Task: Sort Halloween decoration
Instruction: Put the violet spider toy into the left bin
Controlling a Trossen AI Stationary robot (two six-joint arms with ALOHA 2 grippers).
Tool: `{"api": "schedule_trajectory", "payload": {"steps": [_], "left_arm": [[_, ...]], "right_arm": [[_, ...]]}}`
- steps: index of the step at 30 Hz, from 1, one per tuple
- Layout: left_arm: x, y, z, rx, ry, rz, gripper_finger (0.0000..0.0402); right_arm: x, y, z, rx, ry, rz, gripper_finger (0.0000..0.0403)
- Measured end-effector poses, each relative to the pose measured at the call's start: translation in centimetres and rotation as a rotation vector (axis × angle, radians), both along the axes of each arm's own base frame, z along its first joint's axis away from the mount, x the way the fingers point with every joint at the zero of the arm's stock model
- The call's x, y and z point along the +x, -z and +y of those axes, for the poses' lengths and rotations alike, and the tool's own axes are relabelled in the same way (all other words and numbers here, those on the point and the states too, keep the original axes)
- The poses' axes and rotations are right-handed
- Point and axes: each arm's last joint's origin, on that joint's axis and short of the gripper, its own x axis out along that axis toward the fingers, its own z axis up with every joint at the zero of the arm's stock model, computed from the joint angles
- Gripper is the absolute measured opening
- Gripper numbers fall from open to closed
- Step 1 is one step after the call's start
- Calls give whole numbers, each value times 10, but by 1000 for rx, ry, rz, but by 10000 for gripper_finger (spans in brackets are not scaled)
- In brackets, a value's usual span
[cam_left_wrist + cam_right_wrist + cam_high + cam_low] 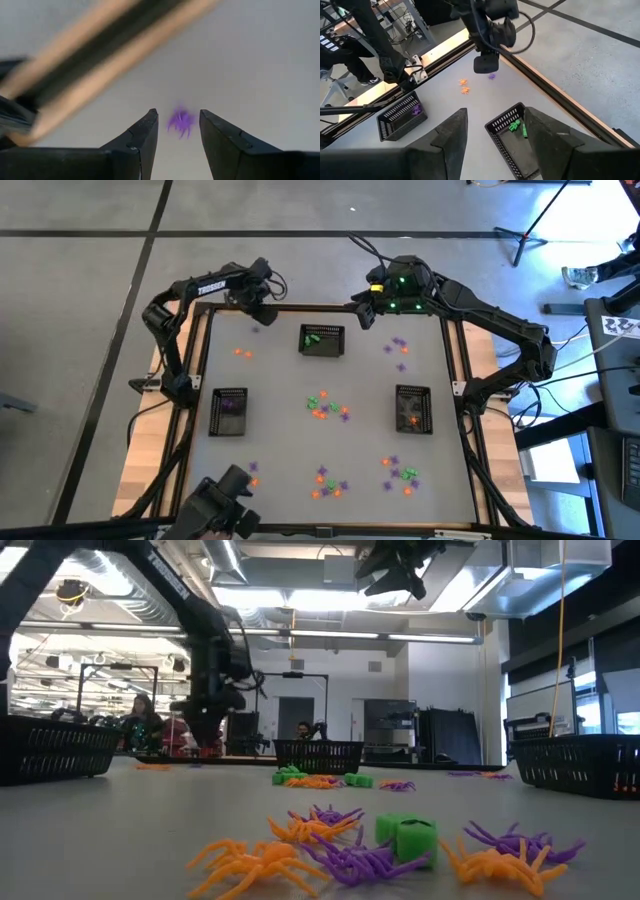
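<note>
Purple spider [181, 121], a tiny plastic trinket, lies flat on the table [280, 380] near the far left corner, just inside the far edge. The left gripper [178, 131] hangs right above it with its fingers spread, one on each side of the spider and not yet touching it. The right gripper [491, 131] waits high over the far edge, fingers also apart, beside the black basket that holds green trinkets [322, 339].

Judging by its look, the spider is very light, with thin bendy legs and a small firmer body. It should not break, but it could skate across the smooth table or flick away if a finger catches a leg first. The best hold seems to be across the body, with the tips brought down to the table before they close. More trinkets [325, 406] lie mid-table and along the near edge.
</note>
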Motion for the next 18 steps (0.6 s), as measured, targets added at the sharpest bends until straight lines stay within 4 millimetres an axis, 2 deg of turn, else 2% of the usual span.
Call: {"api": "schedule_trajectory", "payload": {"steps": [7,14,18], "left_arm": [[1,35,0,-139,0,91,137],[4,41,-2,-173,12,96,134],[7,42,-4,-177,40,90,109]], "right_arm": [[0,0,0,0,-1,5,193],[0,1,0,1,-2,7,193],[0,1,0,1,-2,7,193]]}}
